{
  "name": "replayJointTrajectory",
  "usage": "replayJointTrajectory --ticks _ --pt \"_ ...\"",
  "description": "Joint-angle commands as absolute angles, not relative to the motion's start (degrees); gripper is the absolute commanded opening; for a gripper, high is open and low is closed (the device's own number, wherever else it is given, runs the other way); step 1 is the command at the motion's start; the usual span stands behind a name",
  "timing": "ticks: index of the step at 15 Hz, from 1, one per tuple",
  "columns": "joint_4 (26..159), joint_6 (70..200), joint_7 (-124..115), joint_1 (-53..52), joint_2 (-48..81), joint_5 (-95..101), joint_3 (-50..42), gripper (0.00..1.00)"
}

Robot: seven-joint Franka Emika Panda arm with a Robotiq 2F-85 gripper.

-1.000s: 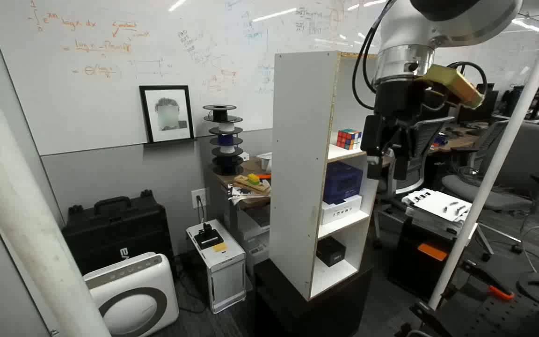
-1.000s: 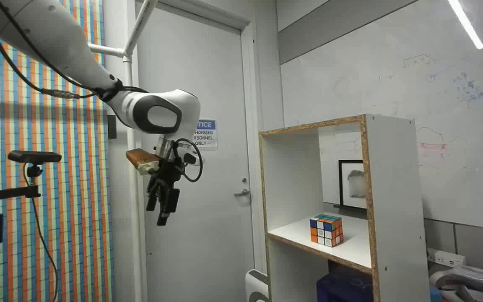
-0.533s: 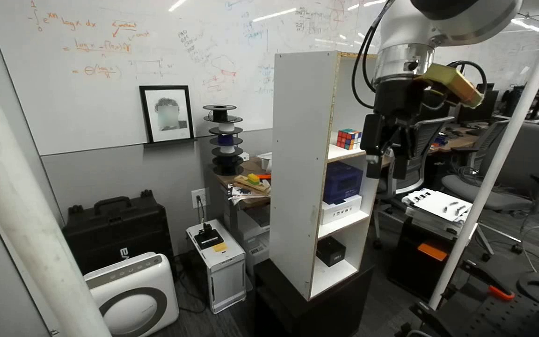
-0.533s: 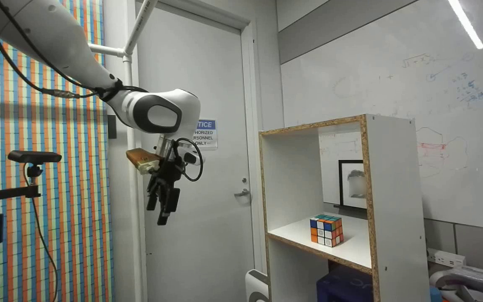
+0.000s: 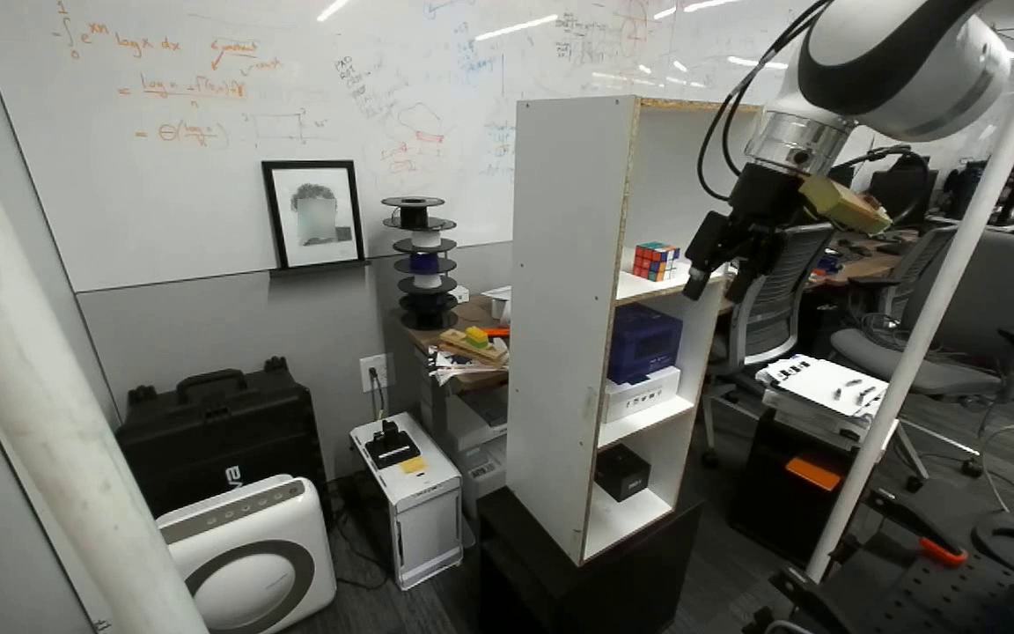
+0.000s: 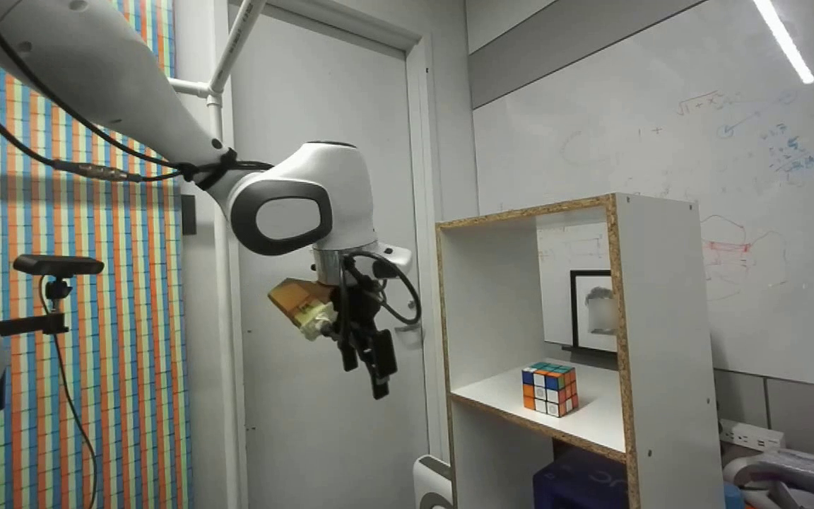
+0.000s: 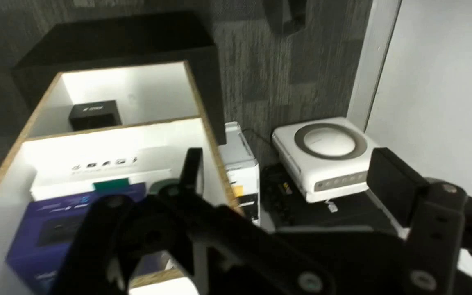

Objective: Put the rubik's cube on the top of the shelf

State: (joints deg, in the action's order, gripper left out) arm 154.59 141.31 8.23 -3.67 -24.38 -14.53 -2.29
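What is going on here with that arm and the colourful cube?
A robot arm, but it's handling nothing now: its tool is open and empty, clear of the Rubik's cube. That cube sits inside the top compartment of the white shelf unit. The job is to put it on the top of the shelf; it isn't above the unit yet.

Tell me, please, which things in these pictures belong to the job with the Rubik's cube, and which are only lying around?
For the job:
shelf
Rubik's cube, standing inside it
gripper, open

Just lying about:
purple box
white box
black box
framed portrait
stacked spools
white appliance
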Motion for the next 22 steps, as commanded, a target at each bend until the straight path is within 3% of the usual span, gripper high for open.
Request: replayJointTrajectory --ticks 1,5,9,13,22 --pt "154.7 154.5 15.1 -0.2 -21.5 -12.6 -8.3 1.0" --pt "152.2 172.3 24.9 -6.4 -15.4 -20.9 -16.2 1.0" --pt "146.8 180.3 30.4 -18.5 -9.9 -31.6 -23.5 1.0" --pt "140.4 179.2 33.2 -25.9 -5.2 -38.4 -28.9 1.0" --pt "131.9 174.4 41.0 -23.6 5.0 -51.7 -30.4 1.0"
